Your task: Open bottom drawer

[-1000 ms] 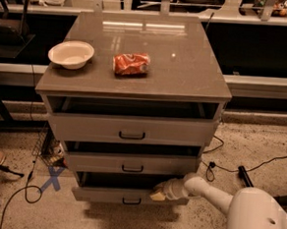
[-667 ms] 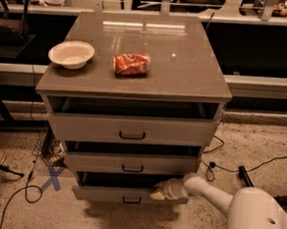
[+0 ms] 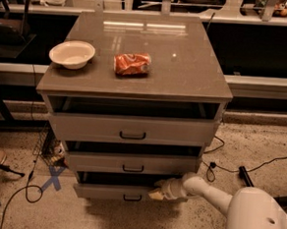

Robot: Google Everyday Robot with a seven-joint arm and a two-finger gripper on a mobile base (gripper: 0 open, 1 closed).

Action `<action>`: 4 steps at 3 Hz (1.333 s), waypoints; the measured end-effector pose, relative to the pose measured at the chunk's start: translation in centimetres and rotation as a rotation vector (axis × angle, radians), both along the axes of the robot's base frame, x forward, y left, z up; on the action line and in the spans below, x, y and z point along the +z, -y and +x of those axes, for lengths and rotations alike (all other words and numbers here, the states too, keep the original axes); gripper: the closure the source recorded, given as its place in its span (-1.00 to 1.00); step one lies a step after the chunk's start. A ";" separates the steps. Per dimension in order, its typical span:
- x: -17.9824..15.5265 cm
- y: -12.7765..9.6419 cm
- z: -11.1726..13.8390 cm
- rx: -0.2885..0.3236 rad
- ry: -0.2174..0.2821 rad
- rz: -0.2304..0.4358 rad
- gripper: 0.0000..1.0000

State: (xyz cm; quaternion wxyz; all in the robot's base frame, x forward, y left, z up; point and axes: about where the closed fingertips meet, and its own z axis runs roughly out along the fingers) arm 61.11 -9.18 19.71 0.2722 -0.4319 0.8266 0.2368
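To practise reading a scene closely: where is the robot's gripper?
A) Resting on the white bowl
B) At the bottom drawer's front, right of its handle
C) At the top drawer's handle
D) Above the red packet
B: the gripper is at the upper edge of the bottom drawer, just right of its black handle.

Speckled floor [image 3: 259,144] strewn with cables [image 3: 273,163], blue X mark [image 3: 53,178], dim benches [image 3: 263,86] behind

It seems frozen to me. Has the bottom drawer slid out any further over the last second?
No. The bottom drawer sticks out past the middle drawer slightly less than before; the gripper is at its upper right edge.
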 end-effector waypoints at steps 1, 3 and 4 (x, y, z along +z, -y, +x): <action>-0.1 -0.1 -0.1 0.001 -0.001 0.001 -0.99; -0.3 -1.7 -2.2 0.216 0.111 -0.108 -1.00; -1.6 -2.6 -3.4 0.338 0.176 -0.197 -0.49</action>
